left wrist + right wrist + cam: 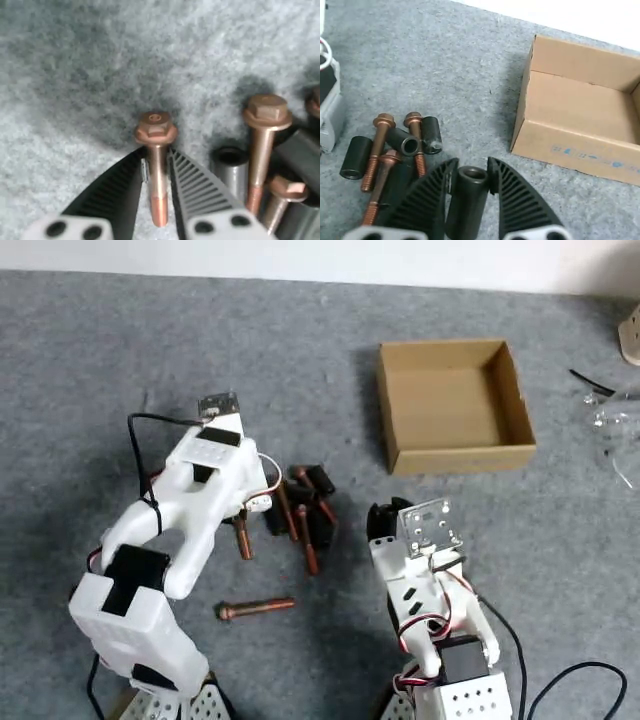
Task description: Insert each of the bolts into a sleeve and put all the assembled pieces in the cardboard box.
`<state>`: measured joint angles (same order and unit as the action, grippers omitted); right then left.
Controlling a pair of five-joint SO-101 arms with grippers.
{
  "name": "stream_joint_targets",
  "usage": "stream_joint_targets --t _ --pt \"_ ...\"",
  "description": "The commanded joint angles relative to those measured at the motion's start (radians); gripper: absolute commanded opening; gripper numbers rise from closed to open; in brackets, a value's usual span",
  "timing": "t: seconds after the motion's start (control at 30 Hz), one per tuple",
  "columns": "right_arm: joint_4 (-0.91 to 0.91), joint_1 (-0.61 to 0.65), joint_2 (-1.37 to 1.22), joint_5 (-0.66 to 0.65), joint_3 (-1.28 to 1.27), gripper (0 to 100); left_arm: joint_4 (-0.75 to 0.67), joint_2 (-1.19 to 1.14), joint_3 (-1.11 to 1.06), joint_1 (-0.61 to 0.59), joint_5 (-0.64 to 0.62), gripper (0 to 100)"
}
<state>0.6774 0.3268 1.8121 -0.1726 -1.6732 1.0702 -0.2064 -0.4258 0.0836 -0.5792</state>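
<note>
We see the left gripper (156, 152) pinching a bolt (158, 190) by its shaft, just below the hex head, with both fingers pressed against it. In the high view this bolt (243, 537) sits at the left edge of the pile (303, 505) of loose copper bolts and black sleeves, in the middle of the grey mat (100, 360). The right gripper (472, 164) clamps a black sleeve (466, 205), fingers snug on both sides and the sleeve's open end pointing away from the wrist. The box (460, 458) stands open beyond the right arm, well apart from the pile. A lone bolt (256, 609) lies flat on the mat, nearer the arm bases.
</note>
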Motion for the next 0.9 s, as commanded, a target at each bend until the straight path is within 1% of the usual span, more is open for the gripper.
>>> stream_joint_targets --t 0.0,0.17,0.3,0.37,0.47,0.6,0.7,0.87 --pt "-0.036 0.004 0.012 0.003 -0.036 0.4 -0.002 0.027 -0.002 -0.001 0.006 0" --pt "-0.036 0.004 0.012 0.003 -0.036 0.4 -0.002 0.035 0.004 -0.002 0.006 0" --pt "-0.038 0.004 0.012 0.003 -0.036 0.4 -0.002 0.150 -0.005 -0.002 0.006 0" --pt "-0.038 0.004 0.012 0.009 -0.036 0.4 0.023 0.251 -0.012 -0.004 0.009 0" --pt "-0.038 0.005 0.012 0.009 -0.036 0.4 0.091 0.446 -0.059 -0.004 0.075 0" --pt "-0.038 0.005 0.012 0.006 -0.036 0.4 0.089 0.739 -0.211 -0.005 0.120 0" --pt "-0.038 0.005 0.013 0.005 -0.036 0.4 0.058 0.964 -0.340 -0.012 0.172 0" --pt "-0.039 0.016 0.013 0.009 -0.036 0.4 -0.055 1.260 -0.550 -0.061 0.239 0"
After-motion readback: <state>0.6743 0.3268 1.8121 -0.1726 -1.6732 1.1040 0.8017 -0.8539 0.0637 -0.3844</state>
